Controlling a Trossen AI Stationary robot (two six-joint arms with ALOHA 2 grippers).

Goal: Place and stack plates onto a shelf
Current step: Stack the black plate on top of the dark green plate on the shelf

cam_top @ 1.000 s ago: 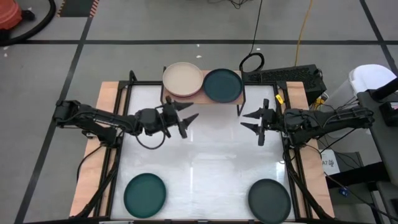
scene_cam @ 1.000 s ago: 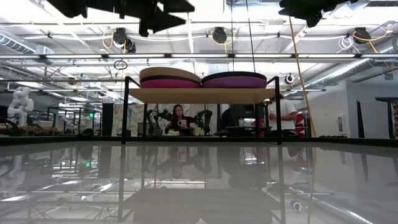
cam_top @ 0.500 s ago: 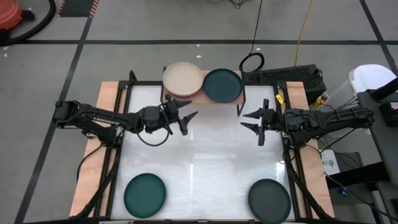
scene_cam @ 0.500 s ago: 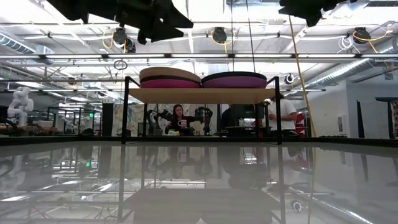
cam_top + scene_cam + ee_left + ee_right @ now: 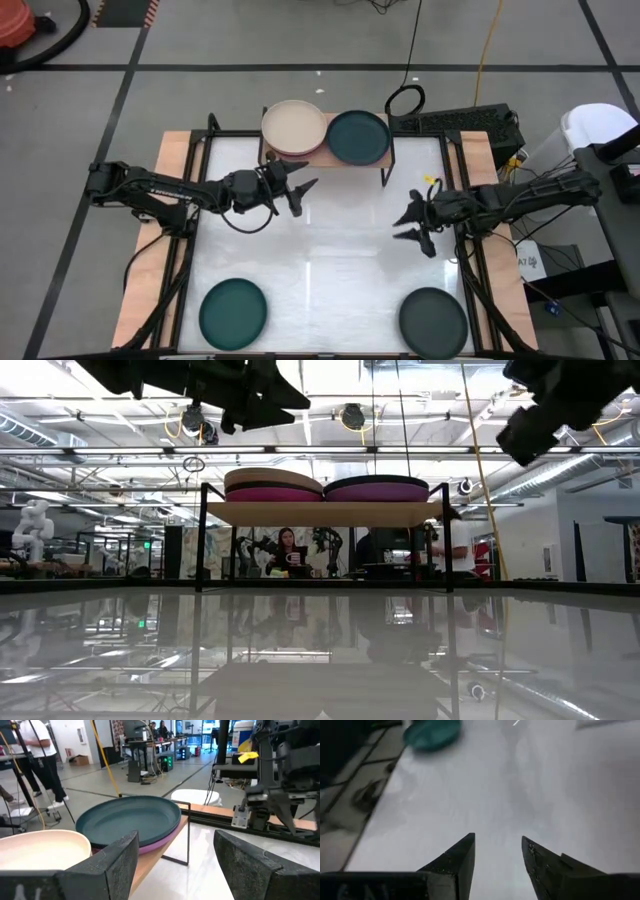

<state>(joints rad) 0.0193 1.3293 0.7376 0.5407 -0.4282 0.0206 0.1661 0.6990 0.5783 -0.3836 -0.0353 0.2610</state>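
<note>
The light-wood shelf [image 5: 325, 158] stands at the table's far edge on black legs. It carries two stacks: a beige plate [image 5: 293, 126] over a hot pink one [image 5: 272, 494], and a dark teal plate [image 5: 358, 136] over a purple one [image 5: 377, 491]. Another dark teal plate [image 5: 233, 312] and a charcoal plate [image 5: 433, 318] lie flat near the table's near edge. My left gripper [image 5: 305, 188] hovers open just in front of the shelf's left half. My right gripper [image 5: 403, 228] hovers open over the table's right middle, tipped down toward the tabletop [image 5: 498, 851].
The white tabletop [image 5: 320, 260] spreads between the shelf and the two near plates. Black frame rails [image 5: 190, 250] run along both sides. In the left wrist view the right arm [image 5: 280, 795] shows beyond the shelf. People stand in the room behind the table [image 5: 288, 550].
My right gripper has moved from beside the shelf's right end toward the table's near edge and has tipped downward, staying open. The plates and the shelf have kept still.
</note>
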